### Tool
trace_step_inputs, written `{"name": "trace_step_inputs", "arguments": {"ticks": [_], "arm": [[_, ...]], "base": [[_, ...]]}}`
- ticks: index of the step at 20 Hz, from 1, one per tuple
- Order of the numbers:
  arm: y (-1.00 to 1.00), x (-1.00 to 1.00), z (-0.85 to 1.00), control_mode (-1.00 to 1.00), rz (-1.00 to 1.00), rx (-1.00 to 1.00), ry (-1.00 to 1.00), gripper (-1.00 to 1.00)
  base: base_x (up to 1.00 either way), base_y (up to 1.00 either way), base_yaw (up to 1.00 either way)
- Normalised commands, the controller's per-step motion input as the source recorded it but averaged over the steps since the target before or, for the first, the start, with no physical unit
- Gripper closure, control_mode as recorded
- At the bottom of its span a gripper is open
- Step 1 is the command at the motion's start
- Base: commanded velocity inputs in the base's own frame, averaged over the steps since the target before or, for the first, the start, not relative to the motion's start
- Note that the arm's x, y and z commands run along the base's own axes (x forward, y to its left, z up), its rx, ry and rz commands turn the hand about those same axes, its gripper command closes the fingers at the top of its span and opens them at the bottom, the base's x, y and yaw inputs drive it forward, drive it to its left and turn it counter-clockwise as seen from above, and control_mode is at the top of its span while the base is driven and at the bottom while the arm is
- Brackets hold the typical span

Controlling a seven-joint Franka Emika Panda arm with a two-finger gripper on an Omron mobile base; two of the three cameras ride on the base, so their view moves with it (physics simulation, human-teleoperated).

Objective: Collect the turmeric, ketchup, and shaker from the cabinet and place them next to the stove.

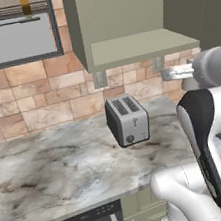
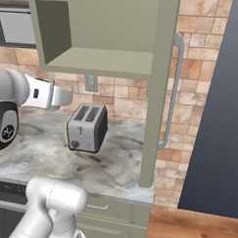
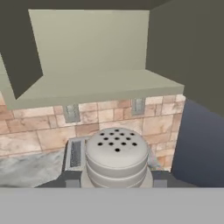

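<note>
The shaker (image 3: 116, 155), a pale grey cylinder with a rounded, hole-dotted top, sits at the bottom of the hand view with my gripper (image 3: 116, 180) shut on it, one dark fingertip (image 3: 72, 179) on each side. In front of the hand stands the open sage-green cabinet (image 3: 96, 85), its flat shelf bare. From the base views the same cabinet (image 1: 143, 46) (image 2: 94, 61) hangs over the counter, and my hand (image 2: 55, 97) hovers below and in front of its shelf. The turmeric, the ketchup and the stove are out of view.
A silver toaster (image 1: 127, 120) (image 2: 87, 127) stands on the marble counter (image 1: 50, 167) under the cabinet. The cabinet door (image 2: 160, 93) is swung open towards me, handle at its right. A dark tall panel (image 2: 214, 105) rises at the right. A window (image 1: 15, 39) is at the upper left.
</note>
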Motion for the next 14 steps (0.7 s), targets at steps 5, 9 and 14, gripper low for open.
{"name": "trace_step_inputs", "arguments": {"ticks": [5, 9, 14], "arm": [[0.22, -0.4, -0.05, 1.0, 0.09, 0.0, 0.0, 1.0], [0.0, 0.0, 0.0, 1.0, 0.0, 0.0, 0.0, 1.0], [0.0, 0.0, 0.0, 1.0, 0.0, 0.0, 0.0, 1.0]], "base": [[-0.56, 0.38, 0.17], [-0.68, 0.71, 0.34], [-0.38, 0.72, 0.4]]}}
